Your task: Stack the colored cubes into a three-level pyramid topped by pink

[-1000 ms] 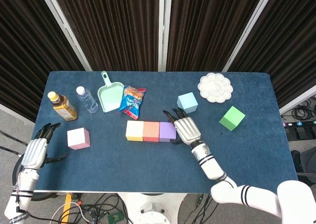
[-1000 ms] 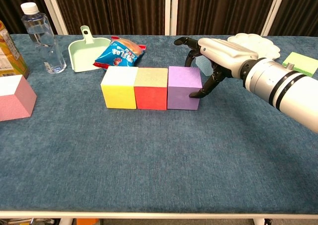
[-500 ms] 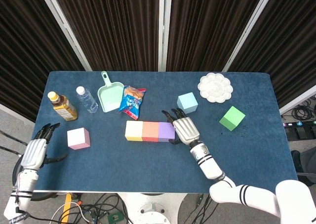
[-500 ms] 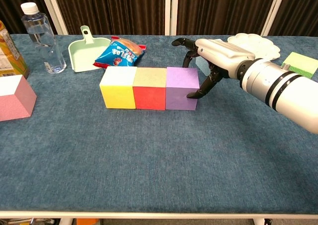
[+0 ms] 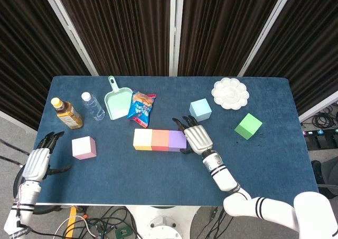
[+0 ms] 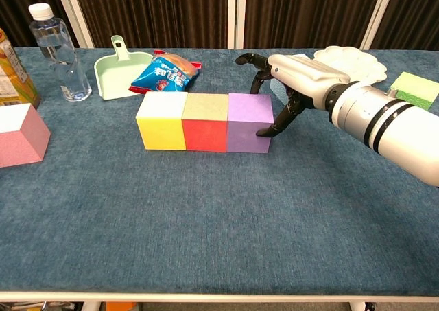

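A yellow cube (image 5: pixel 142 139) (image 6: pixel 161 121), a red cube (image 5: pixel 160 140) (image 6: pixel 204 121) and a purple cube (image 5: pixel 176 140) (image 6: pixel 249 122) stand in a touching row at mid-table. My right hand (image 5: pixel 197 138) (image 6: pixel 291 77) presses its spread fingers against the purple cube's right side and holds nothing. The pink cube (image 5: pixel 84 147) (image 6: pixel 19 134) sits apart at the left. A light blue cube (image 5: pixel 200 110) lies behind my right hand, and a green cube (image 5: pixel 248 126) (image 6: pixel 416 88) sits at the right. My left hand (image 5: pixel 38 160) hangs off the table's left edge, empty, fingers apart.
At the back left stand a tea bottle (image 5: pixel 67 113), a water bottle (image 5: pixel 93 106) (image 6: pixel 57 51), a green dustpan (image 5: pixel 118 101) (image 6: pixel 121 70) and a snack bag (image 5: pixel 143 107) (image 6: pixel 167 73). A white palette (image 5: pixel 230 93) (image 6: pixel 351 62) lies at the back right.
My right hand has pushed the three-cube row slightly to the left. The left hand and the other cubes have not moved.
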Controlling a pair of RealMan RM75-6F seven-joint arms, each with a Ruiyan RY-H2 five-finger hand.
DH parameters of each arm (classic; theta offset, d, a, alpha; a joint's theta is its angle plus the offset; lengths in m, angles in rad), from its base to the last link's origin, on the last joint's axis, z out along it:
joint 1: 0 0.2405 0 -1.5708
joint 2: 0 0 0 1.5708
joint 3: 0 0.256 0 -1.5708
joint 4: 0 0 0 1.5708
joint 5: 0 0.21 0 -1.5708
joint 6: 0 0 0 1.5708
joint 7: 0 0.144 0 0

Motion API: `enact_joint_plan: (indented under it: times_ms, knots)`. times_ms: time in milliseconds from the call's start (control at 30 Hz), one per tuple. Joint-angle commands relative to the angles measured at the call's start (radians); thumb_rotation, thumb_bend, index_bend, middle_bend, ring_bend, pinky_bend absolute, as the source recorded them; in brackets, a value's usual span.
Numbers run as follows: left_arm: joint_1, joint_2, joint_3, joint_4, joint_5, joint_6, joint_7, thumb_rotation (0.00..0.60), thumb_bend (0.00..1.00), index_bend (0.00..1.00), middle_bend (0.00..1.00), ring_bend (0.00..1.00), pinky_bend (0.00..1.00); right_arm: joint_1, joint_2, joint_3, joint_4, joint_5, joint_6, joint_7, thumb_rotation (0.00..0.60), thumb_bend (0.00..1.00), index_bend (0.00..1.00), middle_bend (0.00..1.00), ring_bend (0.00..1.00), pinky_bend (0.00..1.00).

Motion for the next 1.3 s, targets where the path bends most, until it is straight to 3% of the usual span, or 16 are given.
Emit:
enact_joint_plan:
  times_ms: [33,367,667,833,1133,1300]
  knots:
    - [0.000,0.001,-0.001,-0.001,0.000,0.000,0.001,0.600,0.11,0.09,0.12,0.03,0.13,0.002,-0.003,0.000,0.005,0.000,-0.002,0.001,0.600,0.17,0.00,0.51,0.07,0.00]
    - [0.000,0.002,0.001,-0.001,0.001,-0.003,0.002,0.600,0.11,0.09,0.12,0.03,0.13,0.004,0.007,-0.006,0.002,0.007,-0.015,-0.011,0.600,0.09,0.00,0.35,0.06,0.00]
    - [-0.001,0.002,-0.001,-0.005,0.001,-0.001,0.005,0.600,0.11,0.09,0.12,0.03,0.13,0.007,0.030,-0.010,-0.021,0.019,-0.042,-0.009,0.600,0.00,0.00,0.03,0.00,0.00]
    - [-0.001,0.002,-0.001,-0.008,0.003,0.001,0.009,0.600,0.11,0.09,0.12,0.03,0.13,-0.001,0.055,-0.008,-0.060,0.013,-0.032,0.008,0.600,0.00,0.00,0.00,0.00,0.00]
    - [-0.011,0.008,-0.005,-0.043,0.012,0.002,0.046,0.600,0.11,0.09,0.12,0.03,0.13,-0.039,0.251,0.043,-0.304,-0.025,0.051,0.012,0.600,0.00,0.00,0.00,0.00,0.00]
    - [-0.016,-0.001,-0.003,-0.053,0.015,-0.003,0.063,0.600,0.11,0.09,0.12,0.03,0.13,-0.062,0.324,0.054,-0.354,-0.029,0.091,-0.005,0.600,0.00,0.00,0.00,0.00,0.00]
